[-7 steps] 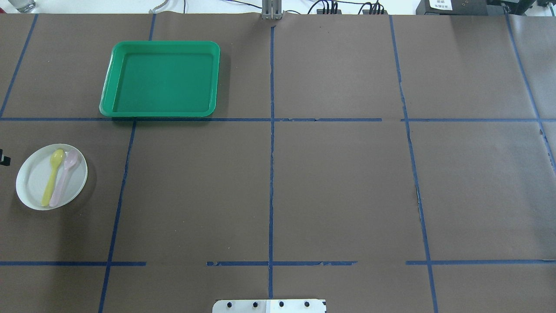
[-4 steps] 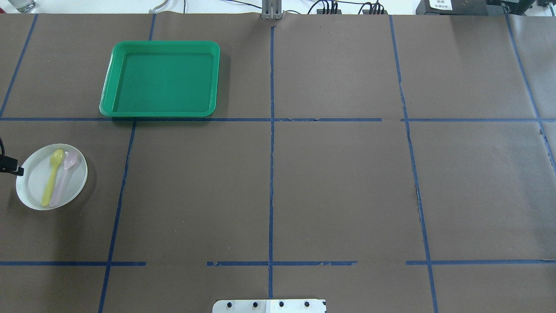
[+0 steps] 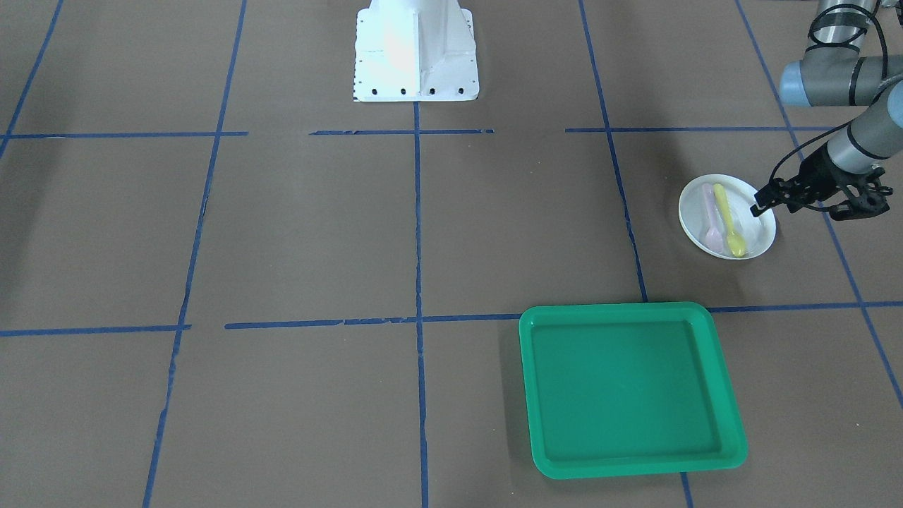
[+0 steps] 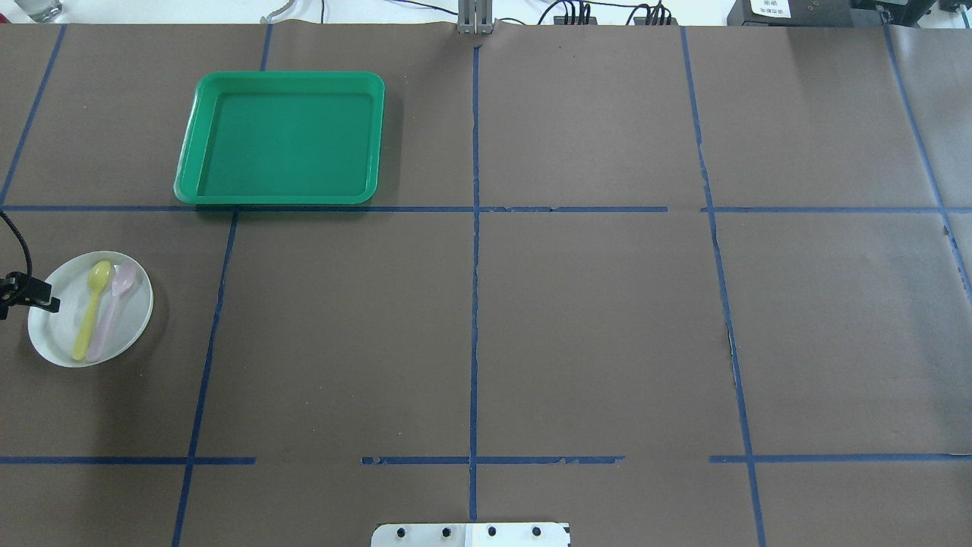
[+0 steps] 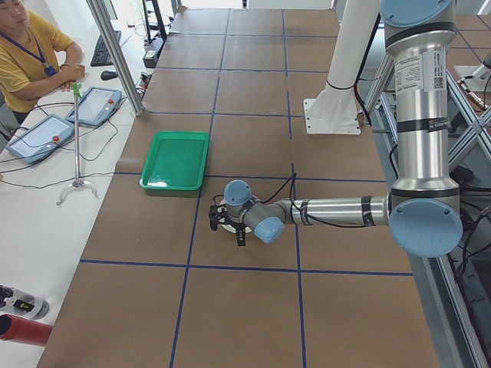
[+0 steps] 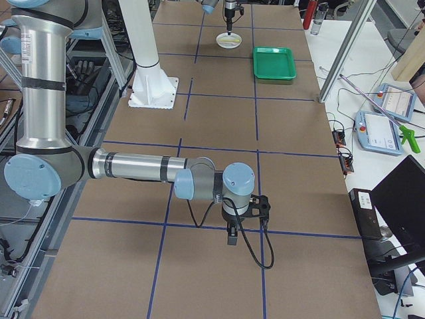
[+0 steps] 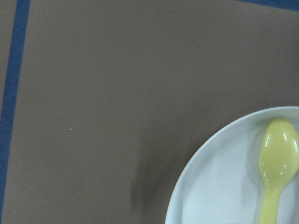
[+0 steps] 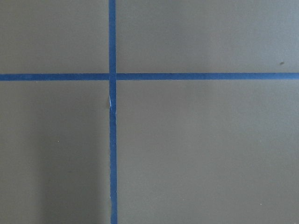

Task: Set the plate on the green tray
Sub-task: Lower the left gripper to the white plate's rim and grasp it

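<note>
— Which arm is close to the plate?

— The left one. The left gripper (image 3: 818, 203) is right at the outer edge of the plate (image 3: 753, 229), on the robot's left side of the table (image 3: 317, 226).

— Are its fingers open?

— Yes, wide apart. One finger hangs over the inside of the plate, just past the rim. The other is out over the bare table, so the rim sits between them. I can't tell if a finger touches it.

— Which way is the plate from the gripper?

— Toward the middle of the table.

— What's on the plate?

— A yellow spoon (image 3: 726, 215) and a pink spoon (image 3: 710, 219), lying loose side by side. They point away from the robot, bowls at the far end. I think they could slide if the plate tips.

— And the green tray (image 3: 628, 388)?

— It is farther from the robot than the plate, and more toward the middle. The two are well apart, so the plate has to be lifted and carried that way.

— The other arm?

— The right gripper (image 6: 244, 216) is way off at the other end. Only a side view shows it, and it is open.
</note>
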`<move>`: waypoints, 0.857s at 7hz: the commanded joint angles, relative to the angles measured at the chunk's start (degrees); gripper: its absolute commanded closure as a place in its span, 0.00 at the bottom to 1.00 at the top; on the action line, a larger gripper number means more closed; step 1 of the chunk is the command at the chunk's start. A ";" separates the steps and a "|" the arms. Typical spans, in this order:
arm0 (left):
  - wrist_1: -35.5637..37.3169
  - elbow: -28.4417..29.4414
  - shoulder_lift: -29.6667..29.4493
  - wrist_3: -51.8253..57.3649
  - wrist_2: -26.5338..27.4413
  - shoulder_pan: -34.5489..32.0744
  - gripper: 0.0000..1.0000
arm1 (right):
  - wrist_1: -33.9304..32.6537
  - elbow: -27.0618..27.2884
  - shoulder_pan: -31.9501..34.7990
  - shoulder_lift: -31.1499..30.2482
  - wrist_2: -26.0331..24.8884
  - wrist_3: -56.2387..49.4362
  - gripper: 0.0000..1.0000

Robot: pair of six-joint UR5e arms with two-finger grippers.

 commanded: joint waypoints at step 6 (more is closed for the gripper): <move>-0.49 -5.87 -0.89 -4.11 -3.14 0.46 1.00 | 0.00 0.00 0.00 0.00 0.00 0.00 0.00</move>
